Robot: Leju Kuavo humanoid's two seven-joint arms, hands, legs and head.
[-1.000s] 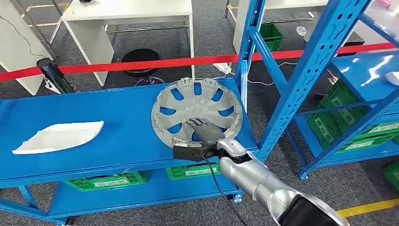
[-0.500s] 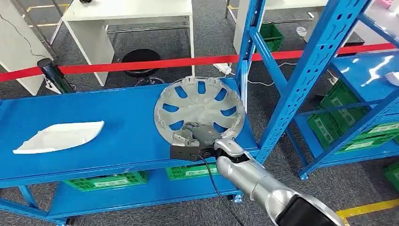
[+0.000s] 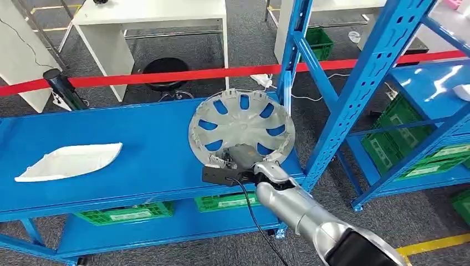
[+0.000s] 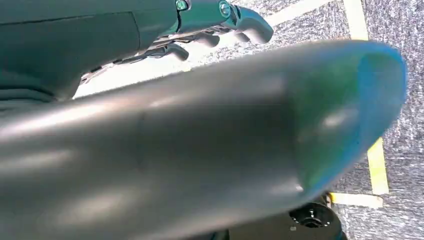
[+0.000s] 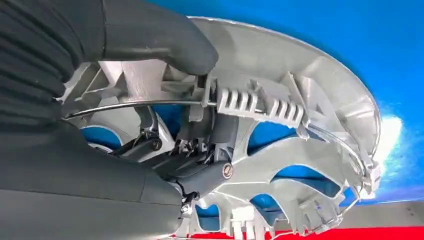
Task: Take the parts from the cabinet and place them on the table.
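Right hand (image 3: 242, 158): closed on the near rim of the hubcap (image 3: 242, 126), thumb over the edge and fingers (image 5: 165, 155) beneath, as the right wrist view shows. Hubcap: still resting on the right end of the blue shelf (image 3: 138, 158). White part (image 3: 69, 160): lying at far left, untouched. Left hand (image 4: 220, 22): fingers curled, nothing held. No part is judged delivered yet.
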